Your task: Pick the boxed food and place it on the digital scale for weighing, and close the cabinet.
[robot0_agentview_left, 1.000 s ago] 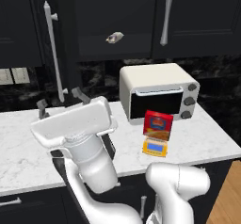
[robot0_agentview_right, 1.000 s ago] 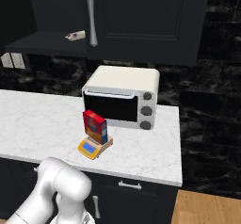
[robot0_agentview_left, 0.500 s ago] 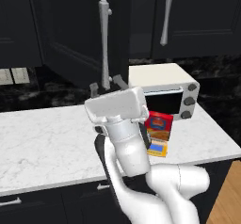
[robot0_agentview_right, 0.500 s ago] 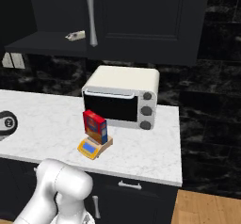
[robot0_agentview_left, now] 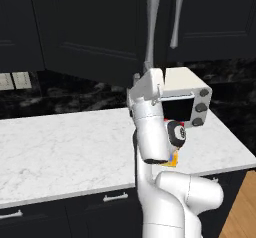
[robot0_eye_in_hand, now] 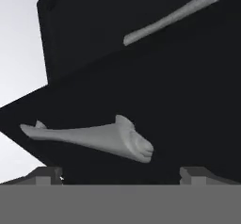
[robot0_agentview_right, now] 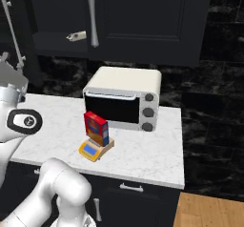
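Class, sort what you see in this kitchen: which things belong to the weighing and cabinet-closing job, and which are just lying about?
Job:
boxed food, standing on the digital scale
cabinet, door ajar
gripper, open near the door handle

Lying about:
toaster oven
small packet

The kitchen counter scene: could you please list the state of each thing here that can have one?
boxed food: upright on the scale.
digital scale: loaded, on the counter.
cabinet: left door ajar, nearly shut.
toaster oven: door closed.
gripper: jaws open, empty, at the door's handle.
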